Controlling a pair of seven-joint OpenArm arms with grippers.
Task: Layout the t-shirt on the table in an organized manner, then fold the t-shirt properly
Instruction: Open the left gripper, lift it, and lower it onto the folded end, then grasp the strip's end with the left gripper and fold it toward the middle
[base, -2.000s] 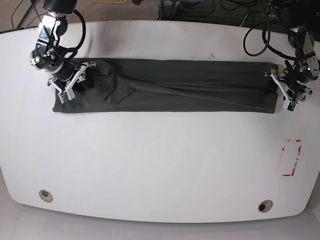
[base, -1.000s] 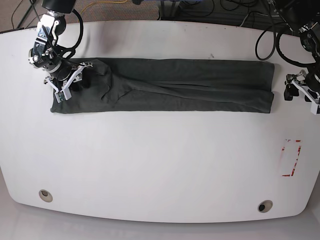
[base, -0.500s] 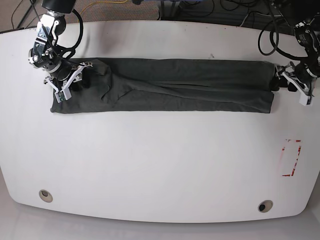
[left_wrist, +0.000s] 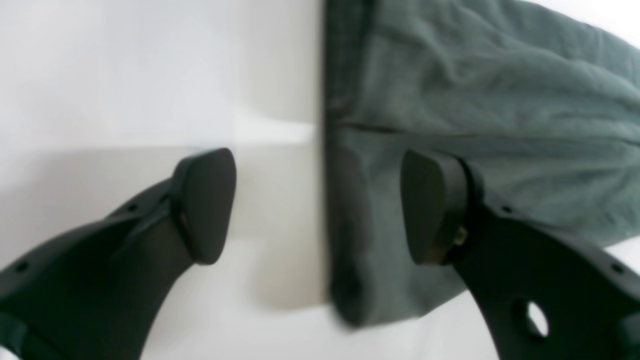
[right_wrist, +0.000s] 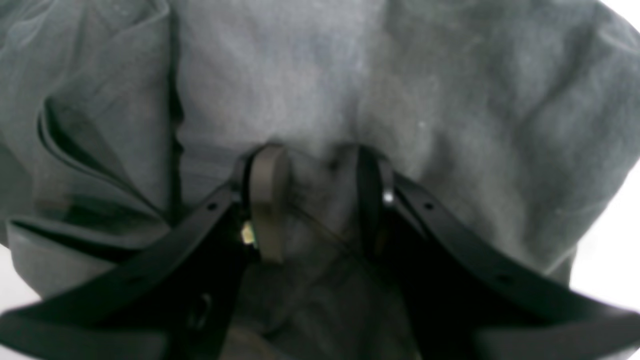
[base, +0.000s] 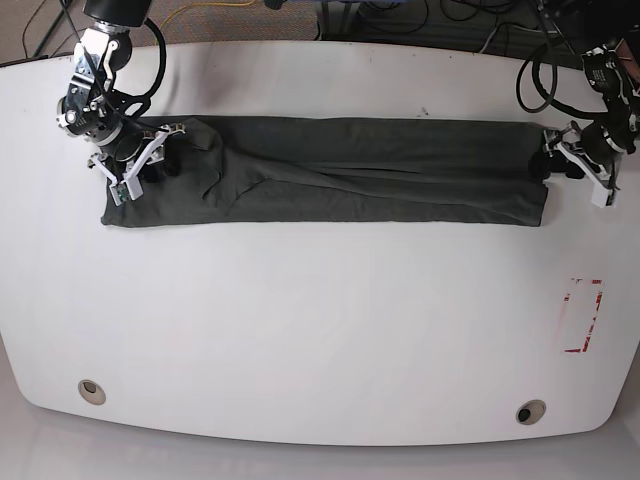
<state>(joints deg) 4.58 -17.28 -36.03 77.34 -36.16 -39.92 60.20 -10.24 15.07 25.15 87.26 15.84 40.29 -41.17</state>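
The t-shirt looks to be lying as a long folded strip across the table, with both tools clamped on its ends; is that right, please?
Not quite: only the right tool is clamped on the t-shirt. The left wrist view shows the left tool open, straddling the cloth's end edge without gripping. The shirt does lie as a long folded strip across the table.

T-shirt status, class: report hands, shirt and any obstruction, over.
Right hand shut on t-shirt end. Left hand open, straddling the opposite edge. Shirt lies in a long folded band on the table. Nothing in the way.
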